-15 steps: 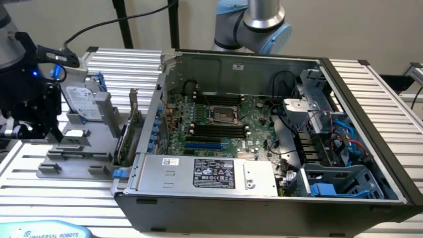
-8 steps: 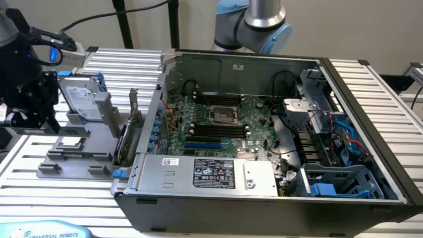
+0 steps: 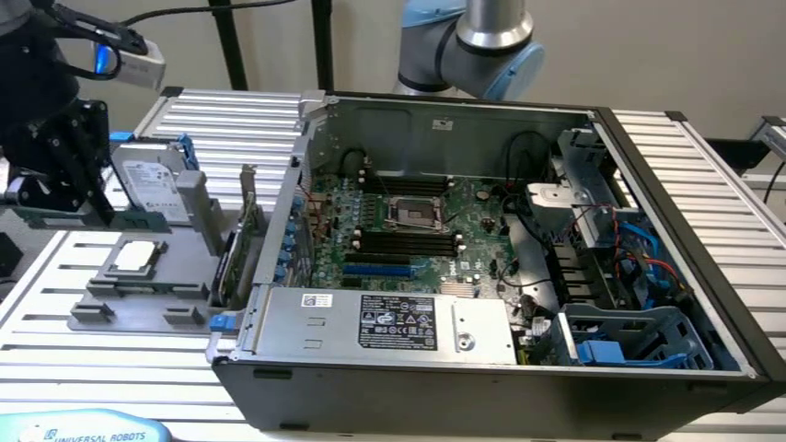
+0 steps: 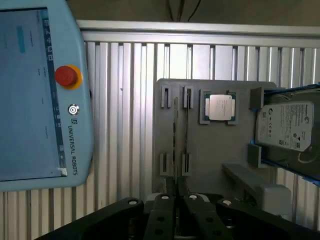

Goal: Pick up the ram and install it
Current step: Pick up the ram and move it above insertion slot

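Note:
My gripper (image 3: 74, 207) hangs at the exterior view's left, above the grey parts tray (image 3: 135, 296) and outside the open computer case (image 3: 491, 373). It is shut on the ram (image 3: 105, 220), a long thin greenish stick held level just under the fingers. In the wrist view the ram (image 4: 175, 150) shows edge-on as a thin dark line running out from the gripper (image 4: 176, 194), over the tray's (image 4: 210, 150) slotted holders. The motherboard's black memory slots (image 3: 406, 241) lie inside the case, well off to the exterior view's right of the gripper.
A silver processor chip (image 3: 132, 258) (image 4: 220, 107) and a hard drive (image 3: 154, 189) (image 4: 285, 125) sit on the tray. An upright expansion card (image 3: 239, 249) stands between tray and case. A blue teach pendant (image 4: 40, 100) lies on the slatted table.

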Controlling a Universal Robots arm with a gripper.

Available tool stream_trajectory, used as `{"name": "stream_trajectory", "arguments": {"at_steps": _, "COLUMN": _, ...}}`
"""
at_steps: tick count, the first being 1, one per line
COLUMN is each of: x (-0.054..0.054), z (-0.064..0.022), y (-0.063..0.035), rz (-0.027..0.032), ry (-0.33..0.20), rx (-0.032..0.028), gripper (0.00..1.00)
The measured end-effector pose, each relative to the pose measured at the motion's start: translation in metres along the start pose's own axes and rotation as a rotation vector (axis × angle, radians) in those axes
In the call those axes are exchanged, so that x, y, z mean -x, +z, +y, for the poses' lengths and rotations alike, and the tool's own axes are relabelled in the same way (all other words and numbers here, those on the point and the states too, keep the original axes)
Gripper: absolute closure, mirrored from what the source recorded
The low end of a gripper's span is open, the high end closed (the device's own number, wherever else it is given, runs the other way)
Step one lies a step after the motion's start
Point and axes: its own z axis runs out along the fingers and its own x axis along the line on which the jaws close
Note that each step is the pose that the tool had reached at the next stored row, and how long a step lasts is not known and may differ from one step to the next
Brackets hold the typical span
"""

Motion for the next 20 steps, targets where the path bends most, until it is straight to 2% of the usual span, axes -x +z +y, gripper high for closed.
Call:
{"name": "stream_trajectory", "arguments": {"at_steps": 3, "x": 0.000, "z": -0.0088, "y": -0.0102, "rz": -0.0056, "ry": -0.002, "rx": 0.0001, "gripper": 0.87}}
{"name": "stream_trajectory", "arguments": {"at_steps": 9, "x": 0.000, "z": -0.0348, "y": -0.0256, "rz": -0.0196, "ry": -0.003, "rx": 0.0001, "gripper": 0.87}}
{"name": "stream_trajectory", "arguments": {"at_steps": 20, "x": 0.000, "z": -0.0842, "y": -0.0408, "rz": -0.0287, "ry": -0.003, "rx": 0.0018, "gripper": 0.87}}
